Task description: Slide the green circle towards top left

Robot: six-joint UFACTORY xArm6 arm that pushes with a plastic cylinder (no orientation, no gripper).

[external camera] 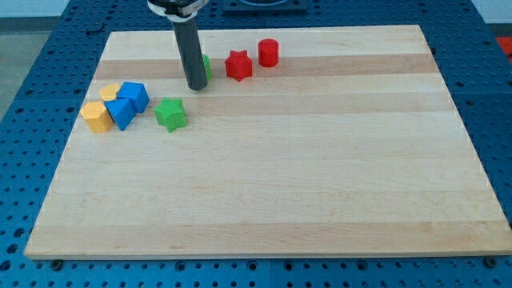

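The green circle (206, 66) is mostly hidden behind my dark rod; only a sliver shows at the rod's right edge, near the board's top left of centre. My tip (197, 87) rests on the board just in front of and touching or very close to the green circle. A green star (170, 114) lies below and to the left of the tip.
A red star (238, 65) and a red cylinder (268, 53) sit to the right of the green circle. At the left edge a cluster holds a blue cube (134, 96), a blue block (121, 112), a yellow hexagon (96, 117) and a yellow piece (110, 91).
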